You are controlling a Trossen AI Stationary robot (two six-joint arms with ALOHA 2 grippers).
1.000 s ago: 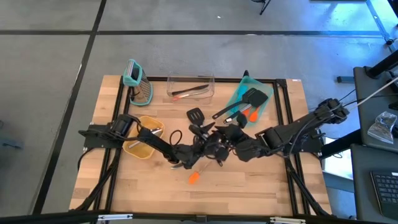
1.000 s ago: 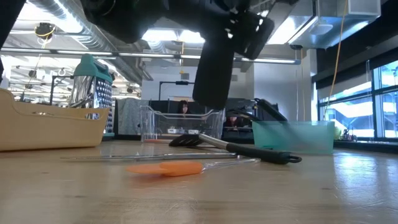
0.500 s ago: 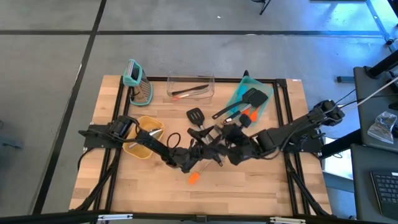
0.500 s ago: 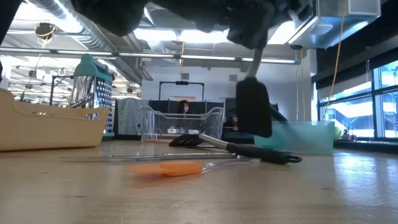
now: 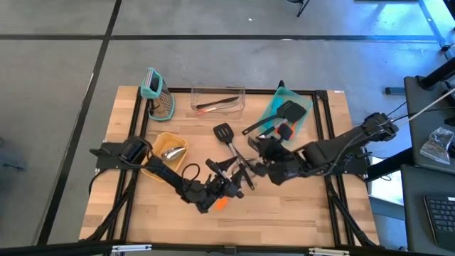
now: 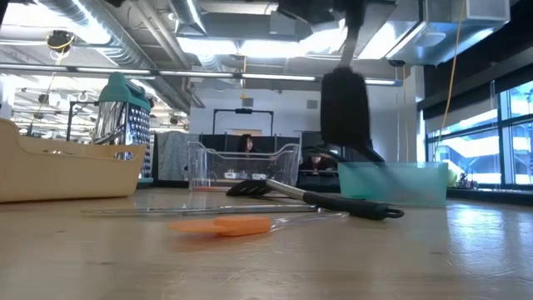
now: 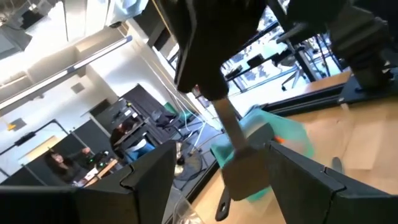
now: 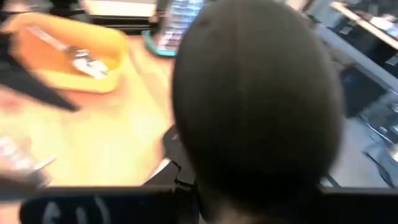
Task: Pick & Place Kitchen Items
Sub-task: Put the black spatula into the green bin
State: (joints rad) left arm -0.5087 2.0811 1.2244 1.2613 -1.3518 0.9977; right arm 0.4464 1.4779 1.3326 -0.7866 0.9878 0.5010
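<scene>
Currently a black spatula point(image 6: 344, 104) hangs above the table, head down, gripped by its handle in the closed fingers of the right gripper point(image 5: 261, 148), just beside the teal tray point(image 5: 304, 105). In the right wrist view its dark head point(image 8: 258, 106) fills most of the picture. In the left wrist view the same spatula point(image 7: 239, 155) hangs in front of the left arm's fingers point(image 7: 149, 180).

Left gripper point(image 5: 231, 179) hangs well above the table's middle, fingers partly open and empty, just beside an orange spatula point(image 5: 221, 203) lying flat on the wood. A black turner point(image 5: 223, 132) lies nearby, its handle running towards the grippers.

Further utensils lie in the teal tray: a black turner point(image 5: 291, 111) and an orange-tipped piece point(image 5: 289, 131). A clear bin point(image 5: 217, 100) at the far edge holds a thin dark tool and a red one. A yellow bin point(image 5: 169, 142) near the left arm's base holds a silver scoop point(image 5: 171, 151). A teal-handled grater point(image 5: 158, 92) stands at the far left corner.

Wooden table point(image 5: 128, 213) bears everything
</scene>
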